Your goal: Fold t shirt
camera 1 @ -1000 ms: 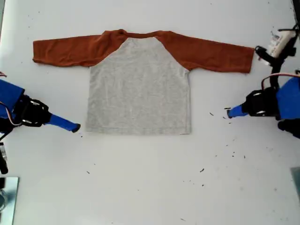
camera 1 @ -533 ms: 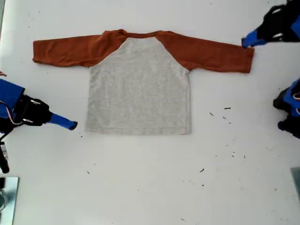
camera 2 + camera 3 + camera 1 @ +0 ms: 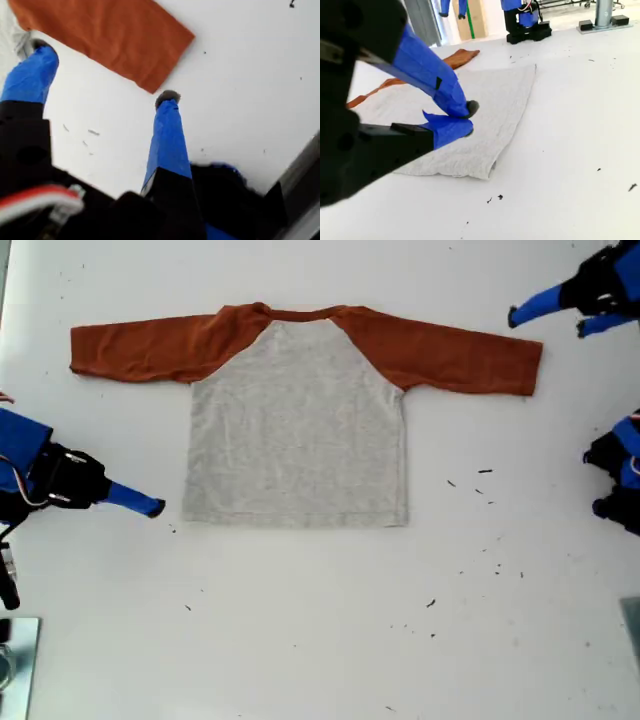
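White table [image 3: 300,640], dark specks; t shirt [image 3: 297,430] flat.

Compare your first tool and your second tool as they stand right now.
My first tool hangs open over bare table just past the rust-orange sleeve's cuff, at the exterior view's upper right. My second tool is shut and sits low by the t shirt hem corner, at the exterior view's left. Both have blue-taped fingers and hold nothing.

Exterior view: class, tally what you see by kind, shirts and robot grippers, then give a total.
Shirt: 1
Grippers: 2, my first gripper and my second gripper
Total: 3
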Tool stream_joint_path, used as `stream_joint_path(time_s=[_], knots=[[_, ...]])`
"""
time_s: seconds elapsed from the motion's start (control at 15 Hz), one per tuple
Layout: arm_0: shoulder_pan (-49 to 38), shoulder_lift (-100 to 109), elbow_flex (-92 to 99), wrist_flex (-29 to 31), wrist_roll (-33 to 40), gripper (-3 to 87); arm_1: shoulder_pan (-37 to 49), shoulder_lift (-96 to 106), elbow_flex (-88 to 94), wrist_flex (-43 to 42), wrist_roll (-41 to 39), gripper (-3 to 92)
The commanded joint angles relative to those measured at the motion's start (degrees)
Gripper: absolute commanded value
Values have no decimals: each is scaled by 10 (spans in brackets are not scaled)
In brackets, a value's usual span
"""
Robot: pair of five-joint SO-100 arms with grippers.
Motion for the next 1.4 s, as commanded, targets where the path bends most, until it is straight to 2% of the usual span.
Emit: stream_joint_path(time_s=[0.0, 0.27, 0.33, 0.4, 0.47, 0.53, 0.8, 0.93, 1.13, 1.33], knots=[[-4, 4, 6, 2, 5, -3, 22, 4, 97, -121, -21, 376], [-10, 4, 6, 2, 5, -3, 11, -75, 263, -344, -47, 356], [-15, 4, 6, 2, 5, -3, 6, -103, 278, -385, -53, 316], [-18, 4, 6, 2, 5, -3, 4, -122, 287, -416, -64, 156], [-20, 4, 6, 2, 6, -3, 1, -123, 281, -416, -76, 33], [-20, 4, 6, 2, 6, -3, -4, -111, 272, -408, -86, 32], [-14, 4, 6, -4, 6, -3, -14, 40, 140, -255, -85, 32], [-18, 4, 6, 2, 6, -3, -46, 88, 74, -203, -62, 32], [-19, 4, 6, -3, 6, -3, -135, 104, 24, -206, -4, 32], [-19, 4, 6, 2, 6, -3, -342, -31, -59, -327, 113, 32]])
